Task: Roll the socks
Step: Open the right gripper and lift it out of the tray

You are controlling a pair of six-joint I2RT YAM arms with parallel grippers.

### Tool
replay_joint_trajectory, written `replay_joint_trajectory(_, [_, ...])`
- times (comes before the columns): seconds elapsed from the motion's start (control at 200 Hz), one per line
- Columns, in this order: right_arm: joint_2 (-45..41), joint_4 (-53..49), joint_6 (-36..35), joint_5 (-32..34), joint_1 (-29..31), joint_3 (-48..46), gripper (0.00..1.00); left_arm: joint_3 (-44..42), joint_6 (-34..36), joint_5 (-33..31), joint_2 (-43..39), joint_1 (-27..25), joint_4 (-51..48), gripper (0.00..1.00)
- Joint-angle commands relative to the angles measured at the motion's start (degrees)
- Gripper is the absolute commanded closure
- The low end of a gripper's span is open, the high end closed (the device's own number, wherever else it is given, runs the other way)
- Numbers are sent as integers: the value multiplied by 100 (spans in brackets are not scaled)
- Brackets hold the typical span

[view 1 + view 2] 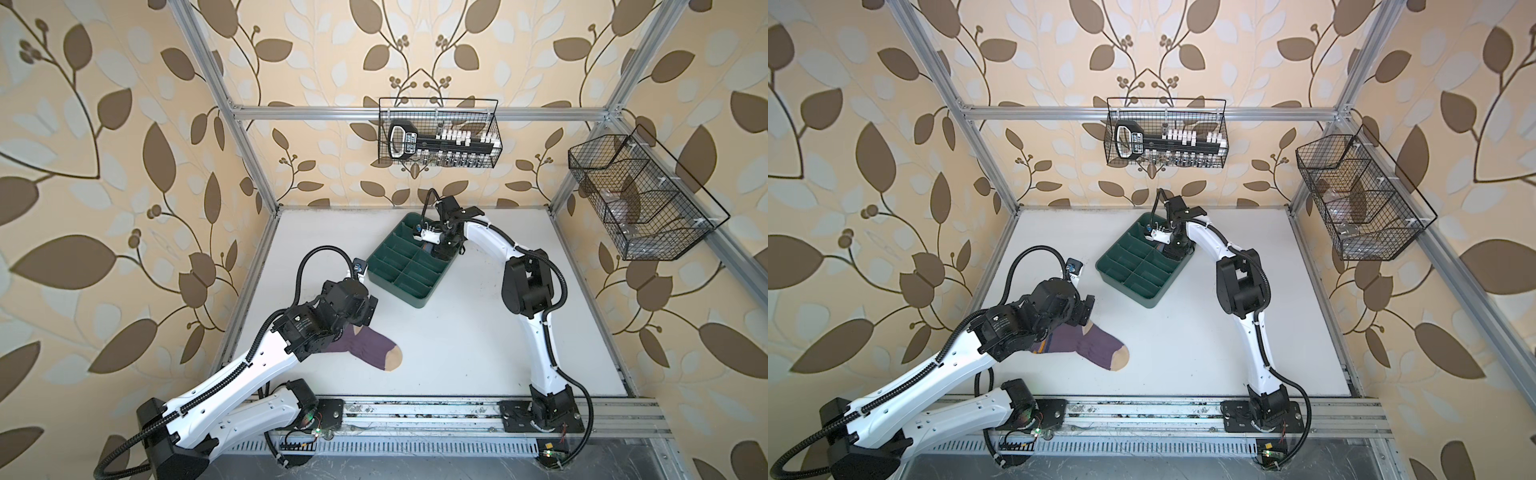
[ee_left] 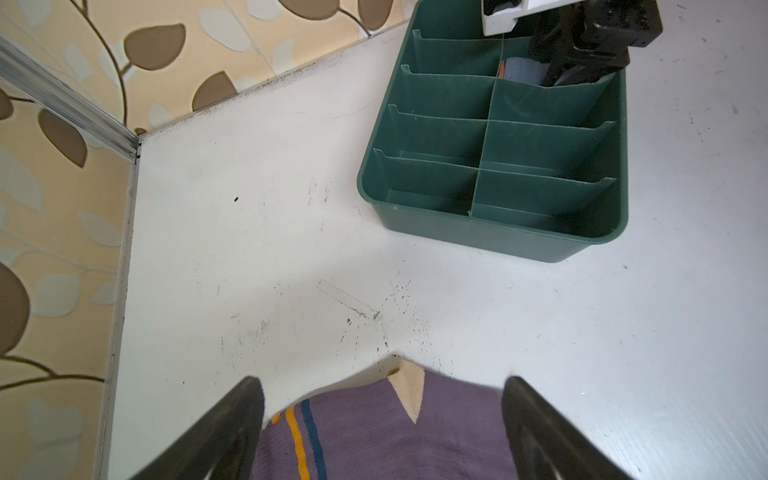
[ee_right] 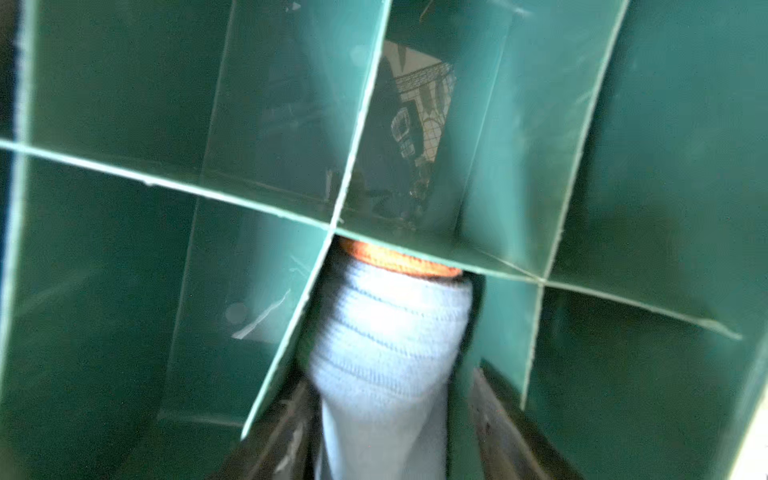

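Two socks: purple one [image 1: 365, 347], tan-toed; pale-blue one [image 3: 386, 345], orange-cuffed.

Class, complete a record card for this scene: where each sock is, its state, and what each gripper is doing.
purple sock: flat on the white table, unrolled
grey-blue sock: looks rolled, in a compartment of the green tray
left gripper: open, above the purple sock
right gripper: open, in the tray, straddling the grey-blue sock
left to do: roll the purple sock
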Motion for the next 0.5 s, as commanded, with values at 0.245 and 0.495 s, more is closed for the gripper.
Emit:
replay_joint_trajectory(0.245, [-968, 123, -49, -190, 97, 12, 34, -68, -152, 66, -220, 50, 32, 3])
replay_joint_trajectory(0.495, [-2830, 2140, 2714, -79, 53, -1231, 37, 67, 139, -193, -253, 50, 166, 1])
